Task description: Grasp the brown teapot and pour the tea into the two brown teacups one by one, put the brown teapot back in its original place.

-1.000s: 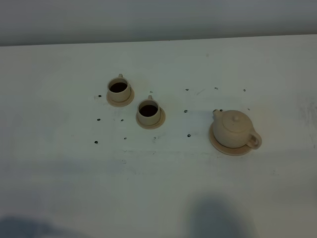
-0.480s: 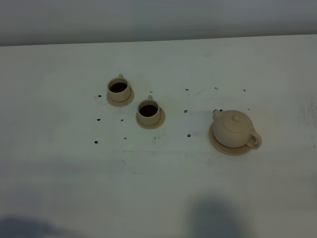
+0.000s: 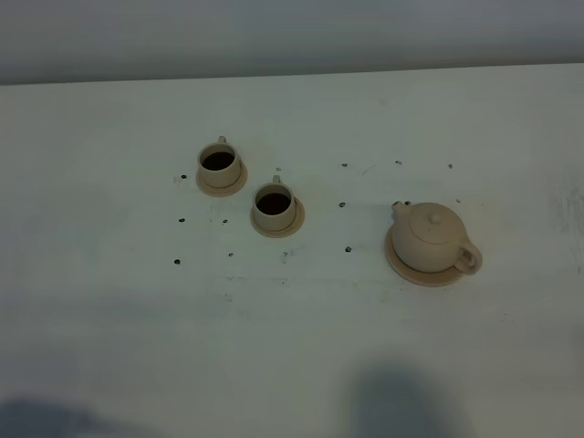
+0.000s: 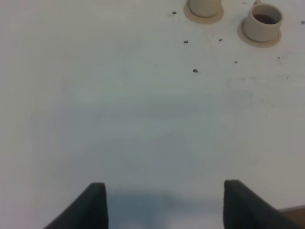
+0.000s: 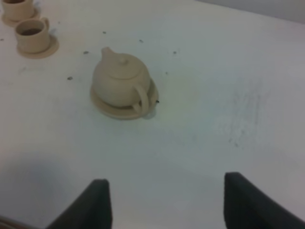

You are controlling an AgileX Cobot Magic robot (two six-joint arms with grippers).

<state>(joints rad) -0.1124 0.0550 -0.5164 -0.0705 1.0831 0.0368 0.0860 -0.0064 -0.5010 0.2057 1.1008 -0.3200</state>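
Note:
The brown teapot [image 3: 432,235] stands upright on its wide tan saucer [image 3: 401,265] at the right of the table; it also shows in the right wrist view [image 5: 119,81] on the saucer [image 5: 107,109]. Two brown teacups hold dark tea on small saucers: one at the back left [image 3: 220,165], one nearer the middle [image 3: 274,207]. The left wrist view shows one cup [image 4: 262,22] and part of the other [image 4: 205,6]. My left gripper [image 4: 164,205] is open and empty, well short of the cups. My right gripper [image 5: 167,202] is open and empty, short of the teapot.
The white table [image 3: 292,347] has several small dark marks around the cups [image 3: 178,261]. Its back edge [image 3: 292,75] meets a grey wall. Arm shadows fall along the front edge [image 3: 401,401].

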